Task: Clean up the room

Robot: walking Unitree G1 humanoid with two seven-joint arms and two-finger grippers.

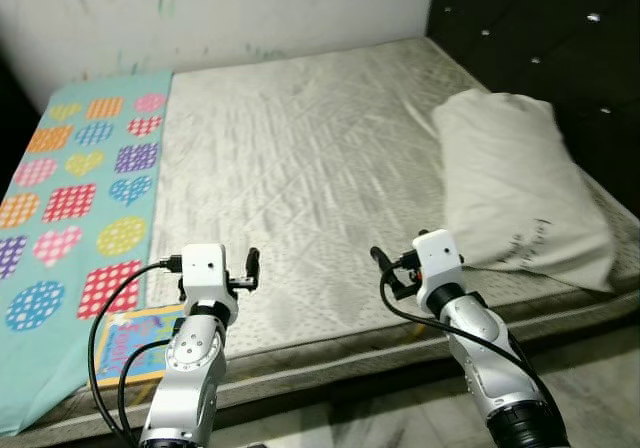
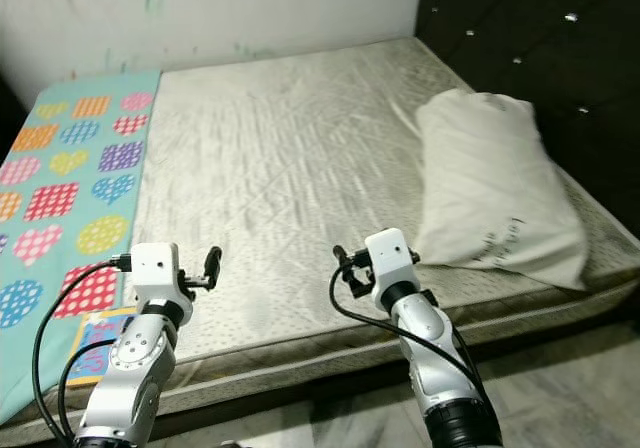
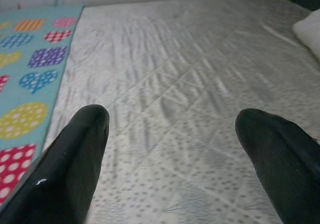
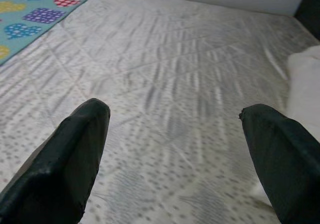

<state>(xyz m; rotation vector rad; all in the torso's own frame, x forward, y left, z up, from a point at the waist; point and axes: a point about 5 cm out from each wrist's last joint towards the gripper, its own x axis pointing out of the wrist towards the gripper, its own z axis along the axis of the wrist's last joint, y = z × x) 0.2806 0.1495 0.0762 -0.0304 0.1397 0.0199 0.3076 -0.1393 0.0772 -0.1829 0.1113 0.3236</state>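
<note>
From the left eye view, a bed is lying ahead with a grey quilted mattress running from the near edge to the far white wall. A white pillow is sitting at the right side, against the dark tufted headboard. A teal sheet with coloured hearts and circles is covering the left strip of the bed, and a small picture book is lying on its near end, just left of the left arm. The left gripper is hovering over the near edge of the mattress; the right gripper is hovering likewise, with the pillow just to its right.

The right eye view is showing the same layout, the pillow lying near and right of the right gripper.

In the left wrist view, the two black fingers are standing wide apart, holding nothing, over bare mattress, the teal sheet beside them.

In the right wrist view, the fingers are spread apart and empty too, the pillow's edge lying close by one finger.
</note>
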